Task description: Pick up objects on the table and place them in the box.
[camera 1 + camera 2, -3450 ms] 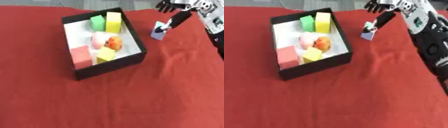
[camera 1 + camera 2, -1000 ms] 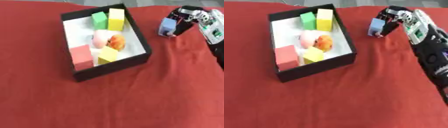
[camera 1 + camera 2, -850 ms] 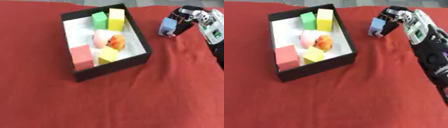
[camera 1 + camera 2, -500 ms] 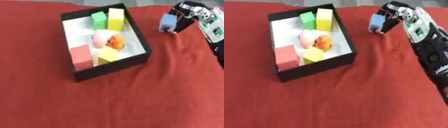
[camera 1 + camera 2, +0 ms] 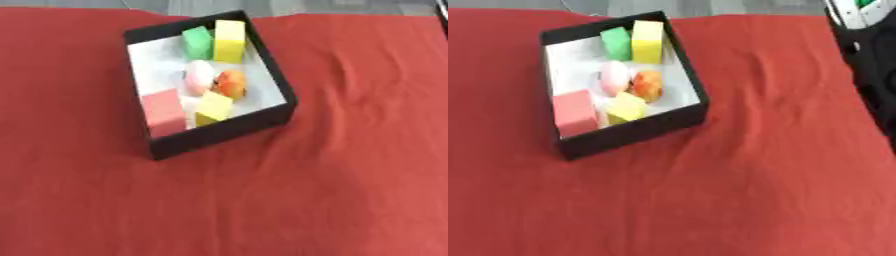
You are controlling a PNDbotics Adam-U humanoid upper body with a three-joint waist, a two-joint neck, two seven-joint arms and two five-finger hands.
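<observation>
A black box (image 5: pixel 220 131) with a white floor stands on the red cloth at upper left of centre. Inside it lie a green block (image 5: pixel 198 42), a tall yellow block (image 5: pixel 229 41), a pale pink rounded thing (image 5: pixel 199 77), an orange rounded thing (image 5: pixel 230 83), a small yellow cube (image 5: pixel 213 107) and a pink block (image 5: pixel 164 112). Neither hand shows in either view. Only a stretch of my right arm (image 5: pixel 870 47), black with a white and green part, runs down the right edge of the right eye view. No loose object lies on the cloth.
The red cloth (image 5: pixel 332 190) covers the whole table, with soft wrinkles right of the box. A grey strip of floor (image 5: pixel 262 6) shows past the far edge.
My right hand, which held a small blue block to the right of the box, has risen and left the picture at the upper right with the block. The box has not moved.
</observation>
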